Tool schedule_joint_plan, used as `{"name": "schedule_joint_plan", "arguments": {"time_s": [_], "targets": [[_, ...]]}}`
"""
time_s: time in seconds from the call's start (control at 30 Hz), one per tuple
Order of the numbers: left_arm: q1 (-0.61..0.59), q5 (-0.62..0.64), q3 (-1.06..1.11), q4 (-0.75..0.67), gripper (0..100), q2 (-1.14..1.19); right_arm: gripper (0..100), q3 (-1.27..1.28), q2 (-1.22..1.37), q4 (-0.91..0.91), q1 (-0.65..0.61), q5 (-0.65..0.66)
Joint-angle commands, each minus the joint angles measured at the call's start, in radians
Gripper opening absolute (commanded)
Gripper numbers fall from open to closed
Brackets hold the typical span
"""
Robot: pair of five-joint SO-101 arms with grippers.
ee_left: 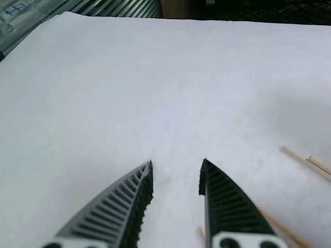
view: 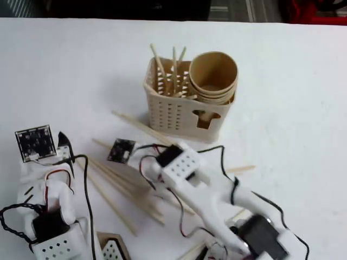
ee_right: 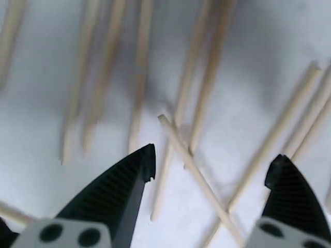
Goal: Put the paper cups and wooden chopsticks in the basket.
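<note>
Chopsticks (view: 120, 187) lie loose in a rough fan on the white counter (view: 282, 81), in front of the basket (view: 173, 116) and between the two arms. The basket, cream with slotted walls, stands upright near the middle of the counter. Seen from above, a stack of paper cups (view: 213, 73) sits mouth up in its right half, and several more sticks (view: 172, 67) stand on end in its left half, tips above the rim. The right gripper (ee_right: 214, 157) hangs spread wide just over the loose pile, with one crossing stick (ee_right: 199, 178) running between its fingers (nothing is pinched). The left gripper (ee_left: 176, 168) is partly open and holds nothing, low over bare counter, with a few chopstick ends (ee_left: 310, 163) off to one side. From above, the right arm (view: 190, 173) stretches over the pile, and the left arm (view: 49, 200) stands apart at the near left corner.
</note>
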Motion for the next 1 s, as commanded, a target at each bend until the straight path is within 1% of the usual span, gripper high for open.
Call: {"name": "schedule_joint_plan", "arguments": {"time_s": [0.0, 0.27, 0.33, 0.4, 0.53, 0.6, 0.67, 0.77, 0.97], "targets": [[-0.002, 0.005, -0.006, -0.021, 16, -0.007, 34.1, -0.104, 0.096, -0.008, 0.016, -0.008], [-0.002, 0.005, -0.006, -0.021, 16, -0.007, 34.1, -0.222, 0.338, -0.008, 0.025, -0.011], [-0.002, 0.005, -0.006, -0.021, 16, -0.007, 32.3, -0.253, 0.400, -0.004, 0.025, -0.014], [-0.002, 0.005, -0.006, -0.021, 16, -0.007, 24.3, -0.298, 0.443, 0.028, 0.025, -0.012], [-0.002, 0.005, -0.006, -0.021, 16, -0.007, 0.8, -0.361, 0.495, 0.070, 0.024, -0.009], [-0.002, 0.005, -0.006, -0.021, 16, -0.007, 4.1, -0.364, 0.499, 0.077, 0.024, -0.009], [-0.004, 0.005, -0.006, -0.021, 16, -0.007, 1.5, -0.365, 0.498, 0.077, 0.024, -0.011], [-0.004, 0.005, -0.006, -0.021, 16, -0.007, 1.9, -0.370, 0.469, 0.081, 0.025, -0.012], [-0.004, 0.005, -0.006, -0.021, 16, -0.007, 1.8, -0.400, 0.269, 0.154, 0.028, -0.015]]}}
